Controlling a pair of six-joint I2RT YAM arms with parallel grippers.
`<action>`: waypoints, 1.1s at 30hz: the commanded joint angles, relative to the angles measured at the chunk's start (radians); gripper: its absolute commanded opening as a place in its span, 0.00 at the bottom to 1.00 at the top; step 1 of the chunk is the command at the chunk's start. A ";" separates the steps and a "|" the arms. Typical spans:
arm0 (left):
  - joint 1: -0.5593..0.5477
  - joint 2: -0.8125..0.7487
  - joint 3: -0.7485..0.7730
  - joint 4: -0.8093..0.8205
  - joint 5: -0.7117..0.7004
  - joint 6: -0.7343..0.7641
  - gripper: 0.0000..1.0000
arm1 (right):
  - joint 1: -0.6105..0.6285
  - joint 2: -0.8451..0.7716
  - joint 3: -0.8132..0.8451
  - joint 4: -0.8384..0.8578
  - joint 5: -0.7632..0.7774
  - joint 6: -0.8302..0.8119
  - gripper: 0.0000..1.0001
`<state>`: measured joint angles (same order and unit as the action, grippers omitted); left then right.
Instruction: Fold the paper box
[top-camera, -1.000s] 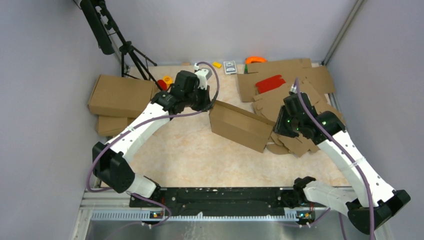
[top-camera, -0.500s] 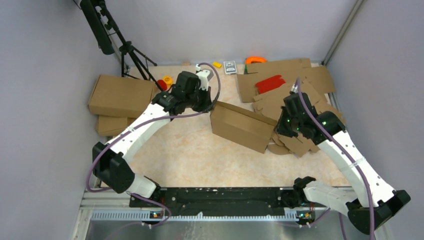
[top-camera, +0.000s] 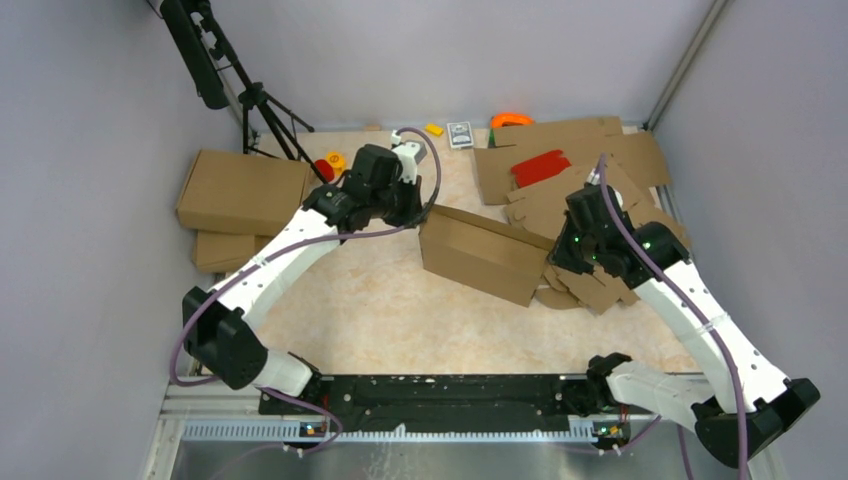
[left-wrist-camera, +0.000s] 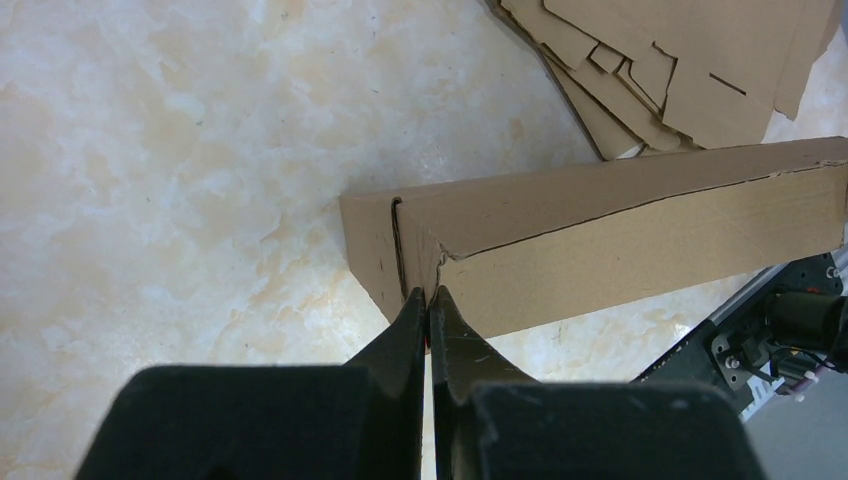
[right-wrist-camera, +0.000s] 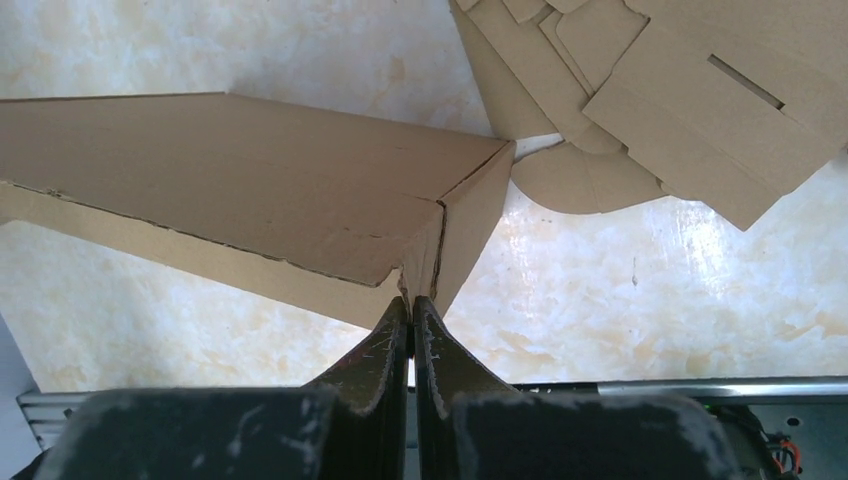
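The paper box (top-camera: 484, 252) is a brown folded mailer box held tilted in mid-table, between both arms. My left gripper (top-camera: 418, 213) is shut on its left end wall; in the left wrist view the fingers (left-wrist-camera: 429, 300) pinch the cardboard edge of the box (left-wrist-camera: 600, 240). My right gripper (top-camera: 553, 262) is shut on its right end; in the right wrist view the gripper (right-wrist-camera: 411, 303) clamps the corner flap of the box (right-wrist-camera: 250, 180).
A heap of flat cut cardboard sheets (top-camera: 590, 190) lies at the back right, with a red piece (top-camera: 540, 166) on it. Finished boxes (top-camera: 240, 190) are stacked at the left. Small items (top-camera: 460, 133) and a tripod (top-camera: 250, 100) stand at the back.
The box has shifted slightly between the grippers; both arms moved very little and keep their grip.
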<state>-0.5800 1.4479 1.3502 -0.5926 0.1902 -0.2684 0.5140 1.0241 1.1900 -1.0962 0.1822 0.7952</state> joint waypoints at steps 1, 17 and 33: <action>-0.021 -0.029 -0.027 -0.046 -0.006 -0.026 0.00 | 0.011 -0.032 -0.045 0.018 0.019 0.047 0.00; -0.057 -0.037 -0.059 -0.027 -0.044 -0.041 0.00 | 0.138 -0.043 -0.131 -0.022 0.152 0.114 0.00; -0.064 -0.122 -0.218 0.131 -0.114 -0.076 0.00 | 0.164 -0.068 -0.212 0.154 0.254 0.021 0.00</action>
<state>-0.6327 1.3499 1.1744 -0.4603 0.0891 -0.3187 0.6724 0.9421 1.0199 -0.9710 0.3981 0.8631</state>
